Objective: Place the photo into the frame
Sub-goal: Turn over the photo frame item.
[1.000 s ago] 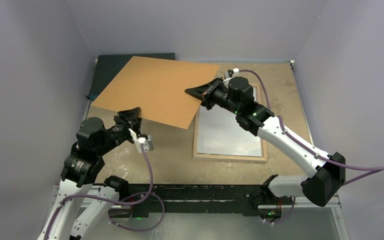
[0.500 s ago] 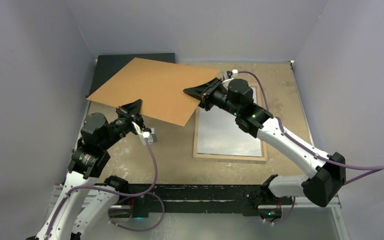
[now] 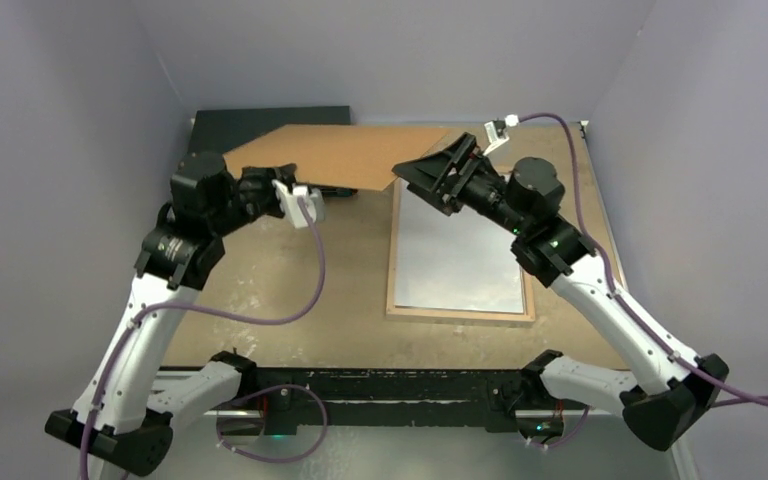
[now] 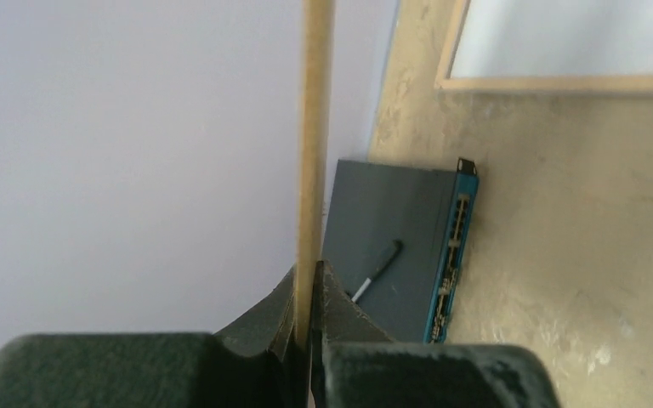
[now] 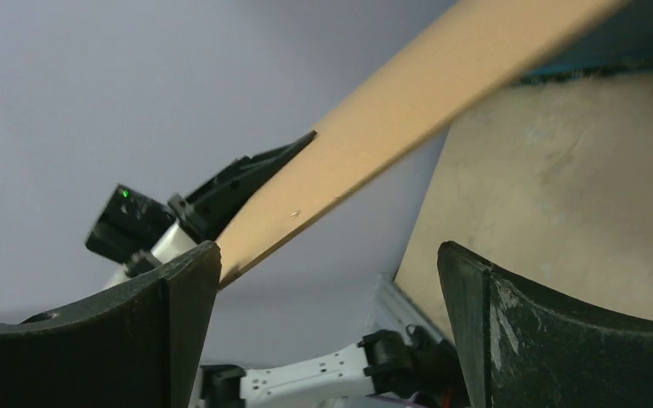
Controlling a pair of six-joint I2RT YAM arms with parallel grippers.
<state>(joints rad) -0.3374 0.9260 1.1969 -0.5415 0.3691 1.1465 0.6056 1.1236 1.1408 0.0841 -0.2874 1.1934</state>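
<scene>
We see a plain tan-brown board (image 3: 350,157), a light wood frame (image 3: 460,314) around a pale grey pane (image 3: 458,255), a mottled beige table (image 3: 350,290), and a dark box (image 4: 391,229) edged in blue.

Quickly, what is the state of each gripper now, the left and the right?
Left gripper: closed on the edge of the thin flat brown backing board.
Right gripper: open, holding nothing.

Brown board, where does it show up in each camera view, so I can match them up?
Top external: board upper centre, tilted.
Left wrist: edge-on, thin vertical strip left of centre, clamped in the left gripper.
Right wrist: diagonal band, top right to lower left.
Shared landmark: dark box, upper left in top external, lower centre in left wrist, top right corner in right wrist.
</scene>
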